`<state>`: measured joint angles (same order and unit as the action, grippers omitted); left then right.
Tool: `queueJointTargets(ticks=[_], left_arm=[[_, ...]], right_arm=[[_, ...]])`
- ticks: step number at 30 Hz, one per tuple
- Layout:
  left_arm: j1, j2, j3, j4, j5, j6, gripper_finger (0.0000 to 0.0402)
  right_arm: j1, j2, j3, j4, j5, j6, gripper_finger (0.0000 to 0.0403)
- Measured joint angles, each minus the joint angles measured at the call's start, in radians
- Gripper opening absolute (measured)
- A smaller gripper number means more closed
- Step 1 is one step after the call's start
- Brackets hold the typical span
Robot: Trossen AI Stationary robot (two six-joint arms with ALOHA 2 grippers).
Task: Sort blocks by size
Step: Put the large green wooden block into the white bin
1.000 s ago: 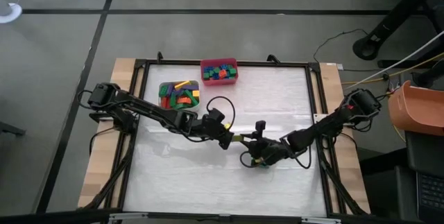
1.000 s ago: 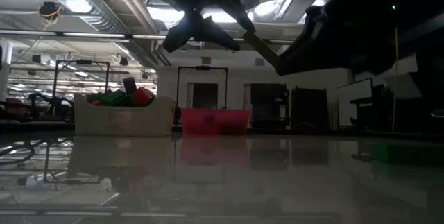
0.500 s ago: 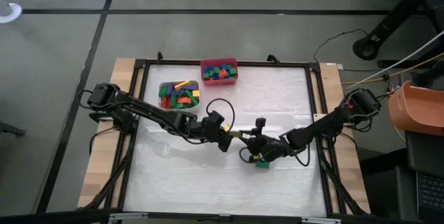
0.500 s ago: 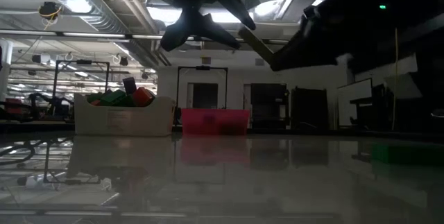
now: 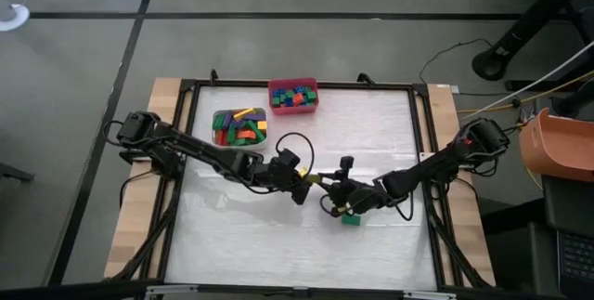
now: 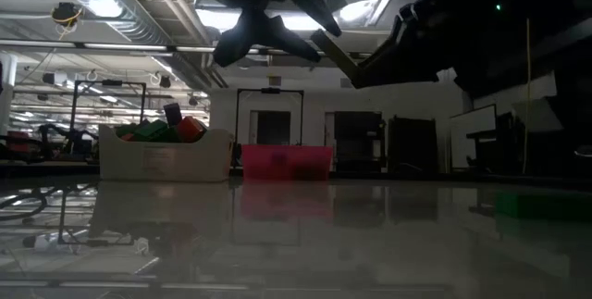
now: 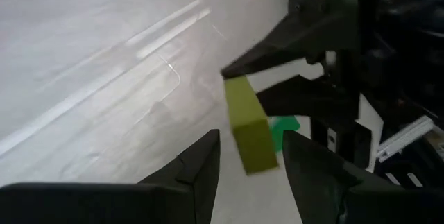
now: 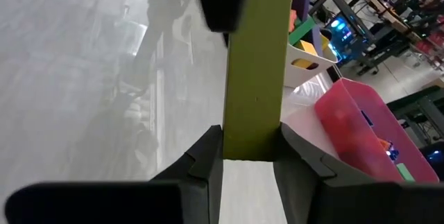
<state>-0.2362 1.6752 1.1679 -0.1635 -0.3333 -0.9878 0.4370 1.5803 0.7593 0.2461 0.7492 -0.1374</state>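
A long yellow-green block [image 8: 255, 71] hangs above the table's middle between my two grippers. My right gripper [image 8: 250, 160] is shut on one of its ends. The other end [image 7: 251, 148] sits between the fingers of my left gripper [image 7: 250, 160]. Those fingers stand apart, and a strip of table shows between one finger and the block. In the high view the block [image 5: 317, 181] bridges the two grippers. A small green block [image 5: 351, 218] lies flat on the table under my right arm. My right gripper pinches the yellow-green block's end [image 8: 253, 144] between its two fingers, on the two long sides. The fingers lie along the block, coming from the table's right and slanting a little down. The block is clear of the table. Whether my left gripper touches the block, I cannot tell.
A white bin [image 5: 239, 126] of mixed blocks and a red bin [image 5: 293, 96] of small blocks stand at the table's far side, left of centre. An orange container [image 5: 557, 147] sits beyond the right edge. Bare table lies near and to the right.
My right gripper has tipped up a little and edged toward my left gripper, taking the yellow-green block's held end with it. The green block on the table now shows beside it.
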Motion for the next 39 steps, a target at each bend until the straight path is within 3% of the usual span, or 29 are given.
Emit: queueJointTargets(ticks=[15,24,33,39], left_arm=[[0.023,0.000,0.000,-0.001,-0.003,0.023,0.0137],[0.028,0.000,0.001,-0.003,-0.002,0.063,0.0037],[0.045,-0.011,0.000,-0.042,0.008,0.182,0.0037],[0.102,-0.065,0.000,-0.206,-0.053,0.216,0.0037]], right_arm=[[0.000,0.001,0.000,0.023,-0.001,-0.003,0.0102],[0.000,0.002,-0.002,0.040,0.018,-0.009,0.0105],[0.000,0.002,-0.002,0.049,-0.048,-0.002,0.0175],[0.002,0.002,0.000,0.049,-0.113,-0.002,0.0225]])
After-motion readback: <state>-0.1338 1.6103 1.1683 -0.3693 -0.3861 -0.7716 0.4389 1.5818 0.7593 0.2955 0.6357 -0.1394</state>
